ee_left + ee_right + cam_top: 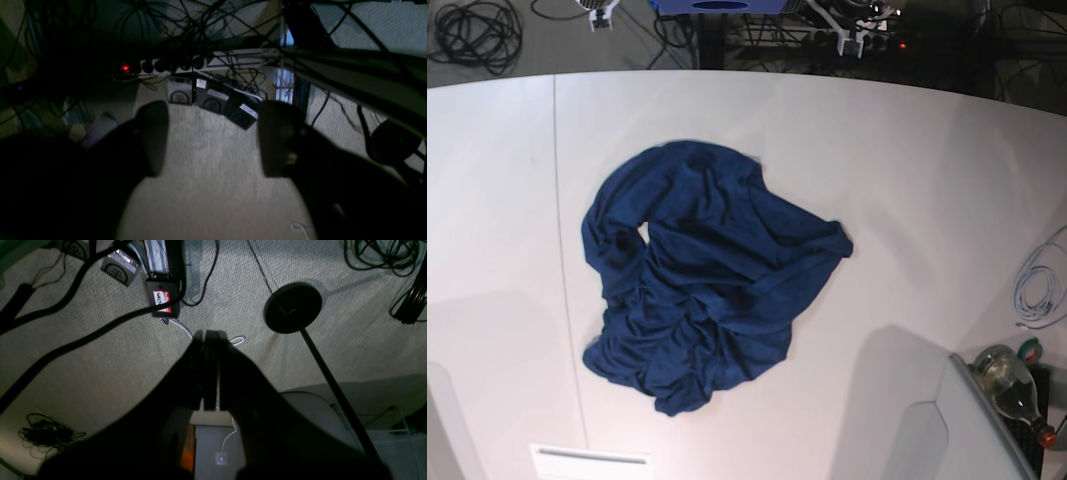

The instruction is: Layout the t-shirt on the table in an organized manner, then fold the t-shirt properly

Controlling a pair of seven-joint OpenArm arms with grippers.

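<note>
T-shirt (702,280): crumpled heap on table (907,180). Left gripper (213,140): aimed at carpet, jaws wide, empty. Right gripper (209,336): aimed floorward, jaws pressed together, empty.

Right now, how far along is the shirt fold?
Nothing looks done: the t-shirt lies in a crumpled heap on the table, sleeves not laid out. Nothing is in hand: both wrist views show only carpet and cables, the left gripper with jaws apart, the right gripper with jaws shut and empty. Left: spreading flat and every fold.
</note>
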